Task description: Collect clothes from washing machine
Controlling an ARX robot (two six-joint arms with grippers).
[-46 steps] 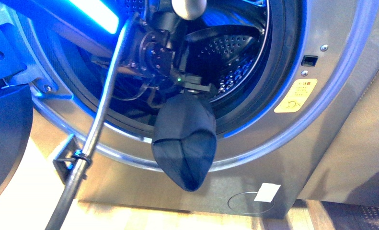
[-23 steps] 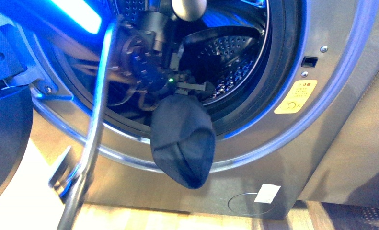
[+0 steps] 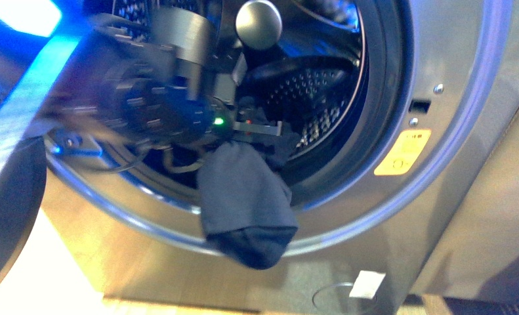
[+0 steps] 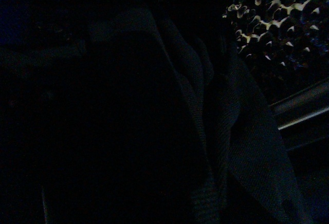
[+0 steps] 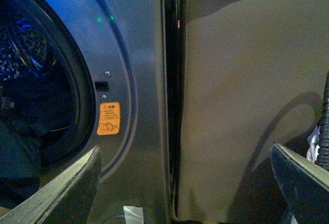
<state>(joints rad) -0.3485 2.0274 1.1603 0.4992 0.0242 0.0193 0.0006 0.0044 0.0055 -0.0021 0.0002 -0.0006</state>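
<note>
Hanging limp from the closed left pincer (image 3: pixel 264 131) at the drum mouth of the silver-grey front-loading washing machine (image 3: pixel 440 197), the dark navy soft fabric garment (image 3: pixel 243 197) looks light and floppy, so this bunched top-edge grip should hold; right pincer (image 5: pixel 185 149) gapes open, empty.

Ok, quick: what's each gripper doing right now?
Left gripper: closed, holding the dark garment.
Right gripper: open, fingers spread, holding nothing.

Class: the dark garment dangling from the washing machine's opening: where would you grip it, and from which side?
Grip the garment at its bunched upper end, where the left tool pinches it, coming from the front of the washing machine. It hangs limp, so a high pinch lets it drop clear.
</note>
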